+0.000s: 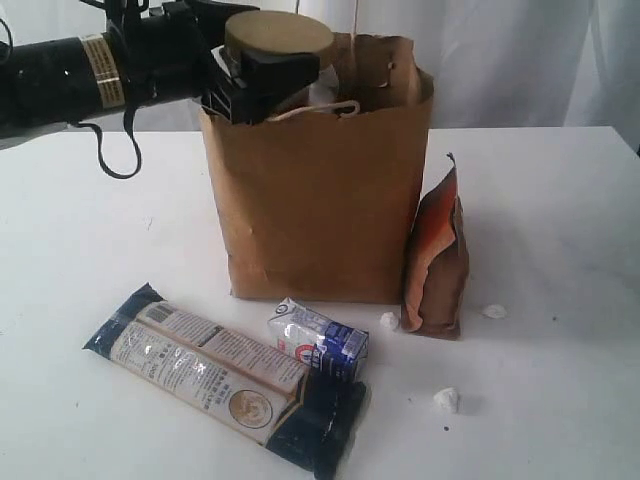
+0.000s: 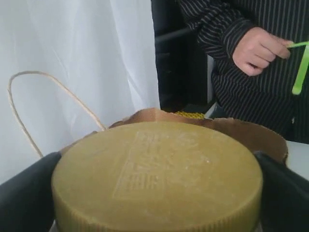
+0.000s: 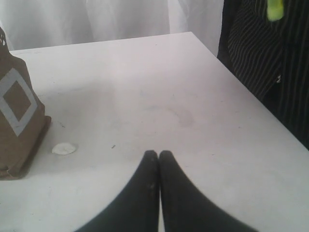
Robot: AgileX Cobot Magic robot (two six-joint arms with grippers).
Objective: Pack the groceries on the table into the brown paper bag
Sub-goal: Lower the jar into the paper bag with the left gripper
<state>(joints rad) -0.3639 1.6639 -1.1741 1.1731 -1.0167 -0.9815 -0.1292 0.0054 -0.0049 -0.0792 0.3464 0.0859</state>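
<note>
— What is seen at the far left?
— A black arm is seen up there. The left gripper (image 1: 268,80) is clamped on the big olive-lidded jar (image 1: 280,35). In the left wrist view a black finger (image 2: 24,195) is pressed on each side of the round lid.

— Where is the jar held?
— It is held at the mouth of the brown paper bag (image 1: 320,210), by the bag's left corner. The lid is seen above the ragged rim. The low part of the jar is hidden by the paper, so how deep it sits cannot be told.

— What is laid on the table (image 1: 560,190)?
— The long dark-blue packet (image 1: 225,385) is laid flat at the front left. The small white-blue carton (image 1: 320,340) is laid just beside its right end, in front of the bag.

— And the bag?
— It is stood upright in the middle. A loop handle (image 2: 29,96) is stuck up from it. Something yellow is seen in the background, past the rim.

— What is found to the right of it?
— The orange-brown pouch (image 1: 437,260) is stood up and leaned on the bag's right side. Tiny white crumbs (image 1: 447,400) are scattered near it.

— And the right gripper (image 3: 159,155)?
— It is seen only in the right wrist view. Its two fingers are pressed together and nothing is held. It is hung low over bare table, with the pouch well off to one side.
</note>
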